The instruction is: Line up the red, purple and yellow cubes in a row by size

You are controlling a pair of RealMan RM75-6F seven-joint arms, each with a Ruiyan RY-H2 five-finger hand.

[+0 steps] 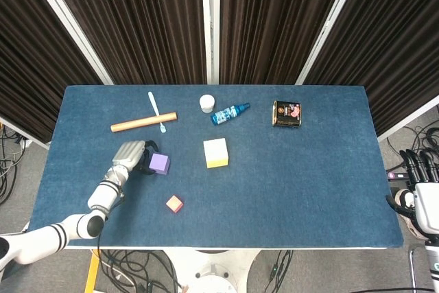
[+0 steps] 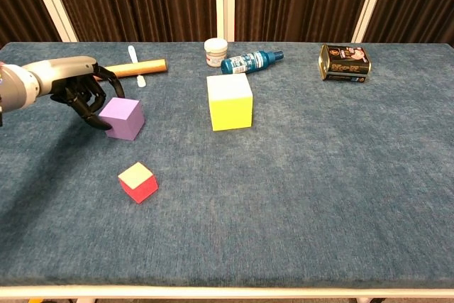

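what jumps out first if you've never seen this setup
The big yellow cube stands mid-table, the brightest thing on the blue table. To its left, the left hand sits against the purple cube, fingers curled at its side. The small red cube lies nearer the front edge.

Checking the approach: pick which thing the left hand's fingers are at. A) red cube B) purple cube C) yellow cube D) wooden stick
B: the left hand has its fingers curled at the left side of the purple cube; the other cubes sit apart.
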